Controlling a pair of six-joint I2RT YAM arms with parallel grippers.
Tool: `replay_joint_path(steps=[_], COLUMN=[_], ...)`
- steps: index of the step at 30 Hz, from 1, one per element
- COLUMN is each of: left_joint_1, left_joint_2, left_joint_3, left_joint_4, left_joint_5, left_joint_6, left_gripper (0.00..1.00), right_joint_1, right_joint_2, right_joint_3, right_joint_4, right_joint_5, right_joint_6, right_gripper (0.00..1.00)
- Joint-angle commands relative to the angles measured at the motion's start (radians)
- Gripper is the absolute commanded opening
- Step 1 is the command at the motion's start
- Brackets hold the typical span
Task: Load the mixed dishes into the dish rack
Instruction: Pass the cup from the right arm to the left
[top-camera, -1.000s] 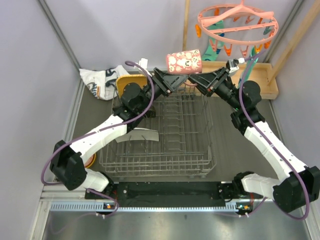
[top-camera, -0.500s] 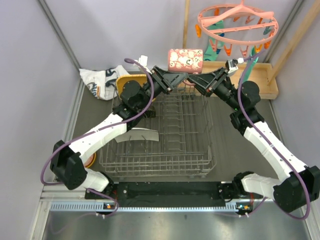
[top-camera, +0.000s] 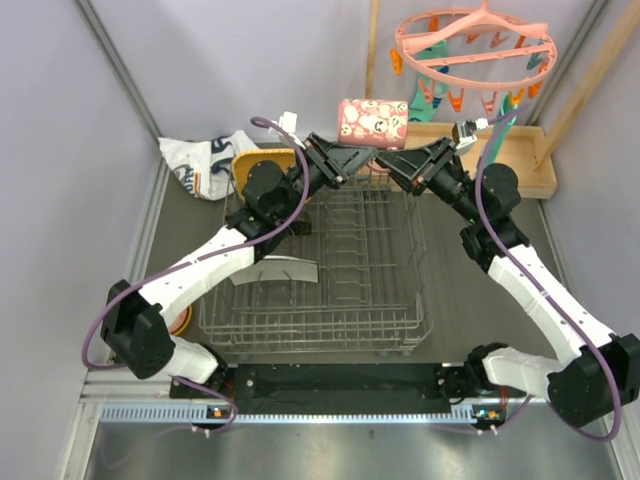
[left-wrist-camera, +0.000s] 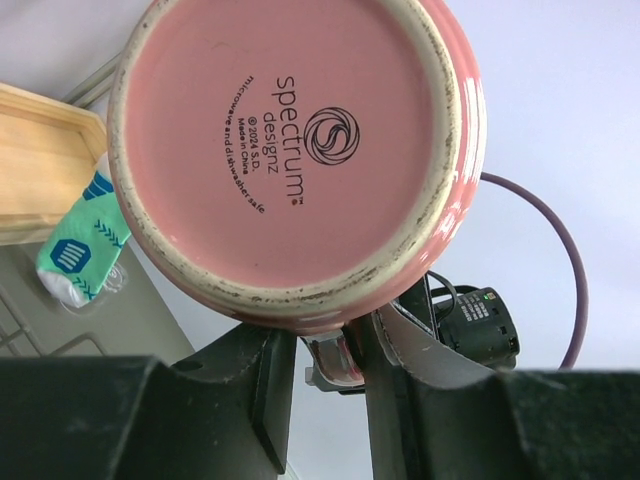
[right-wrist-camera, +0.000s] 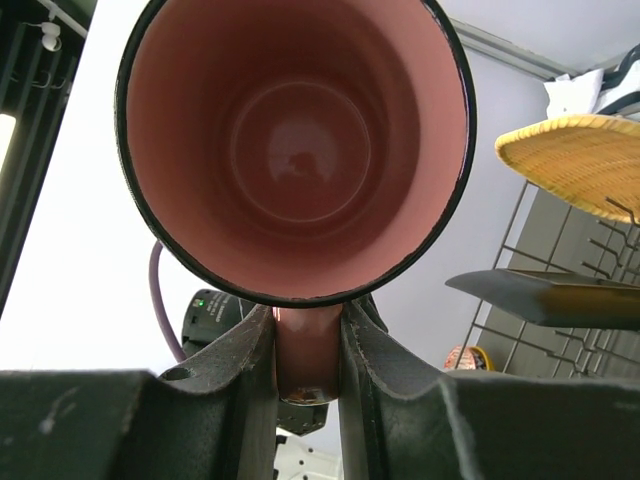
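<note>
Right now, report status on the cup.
Both jaws gripping cup handle. Cup on its side, aloft near far edge of rack. Nothing between cup and rack.

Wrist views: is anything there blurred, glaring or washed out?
Left wrist: the pink cup base is sharp, its print readable. Right wrist: a soft highlight inside the cup, the background at left washed out white. Top external: evenly lit, sharp.

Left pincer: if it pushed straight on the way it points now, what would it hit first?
The handle of the pink cup, already gripped in the left pincer. Just past it the right pincer faces head-on, holding the same handle; how close the tips are is unclear.
</note>
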Motion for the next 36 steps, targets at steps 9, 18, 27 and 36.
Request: replay_joint_path(steps=[9,18,27,36], left_joint_1=[-0.005,-0.005,-0.005,-0.003], left_joint_2=[-0.042,-0.036,-0.036,-0.039], left_joint_3=[0.025,0.028,0.026,0.023], left_joint_4=[0.098,0.112,0.114,0.117], left_joint_5=[-0.029,-0.035,-0.033,-0.039], left_joint_6=[0.057,0.048,0.051,0.051], left_gripper=[0.00,0.00,0.00,0.00], right_joint_1=[0.039,0.039,0.039,0.037], right_joint_2=[-0.046,-0.052,-0.059,-0.069], right_joint_3=[0.019,0.018,0.036,0.048], right_joint_4=[0.015,0.004,-0.086,-0.163], right_joint_5=[-0.065,-0.059,-0.042,-0.018], right_joint_6=[-0.023,-0.032,-0.087,-0.128], right_gripper=[0.44,0.56,0.66,0.69])
